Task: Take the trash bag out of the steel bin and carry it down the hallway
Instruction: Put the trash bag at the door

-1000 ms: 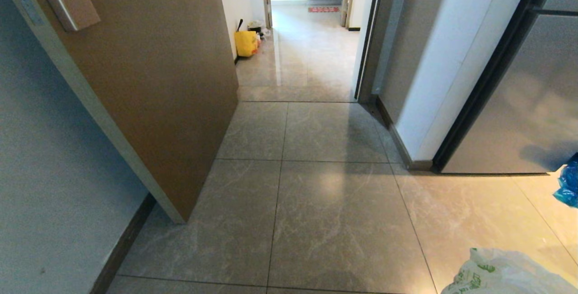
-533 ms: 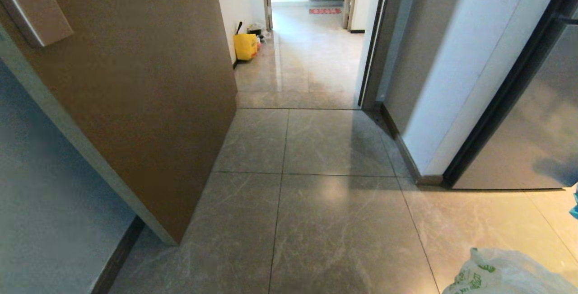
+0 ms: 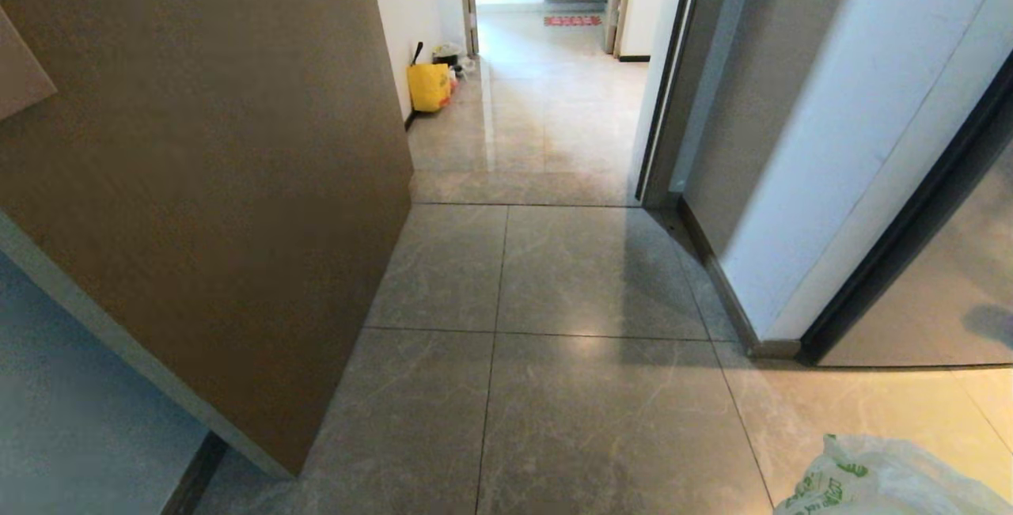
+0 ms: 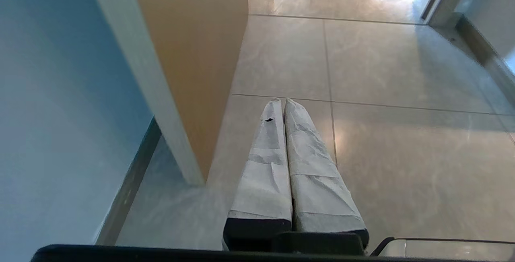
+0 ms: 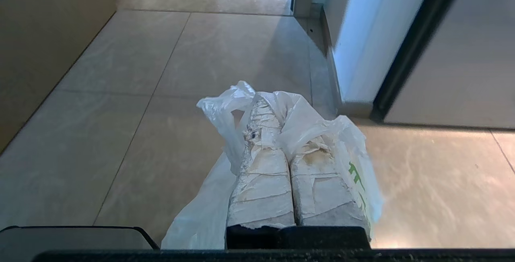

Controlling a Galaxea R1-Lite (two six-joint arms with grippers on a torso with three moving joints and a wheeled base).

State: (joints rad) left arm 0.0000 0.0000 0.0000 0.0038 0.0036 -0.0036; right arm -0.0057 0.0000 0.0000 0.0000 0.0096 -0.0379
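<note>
Trash bag (image 5: pixel 305 133), one, white with green printing, hangs from the right gripper (image 5: pixel 265 105): the plastic is draped over and bunched round the two taped fingers (image 5: pixel 261 189), which are pressed together on it, apparently pinching a handle, though the folds hide the exact hold. In the head view only the bag's top shows, at the lower right corner (image 3: pixel 878 483), above the tiled floor (image 3: pixel 593 412). Left gripper (image 4: pixel 282 101) is held low over the floor, its two taped fingers closed against each other, with nothing between them. One brown door (image 3: pixel 237 183) stands open on the left. Ahead, the hallway (image 3: pixel 546 104) runs on past the doorway. One yellow bag (image 3: pixel 428 86) sits against its left wall.
</note>
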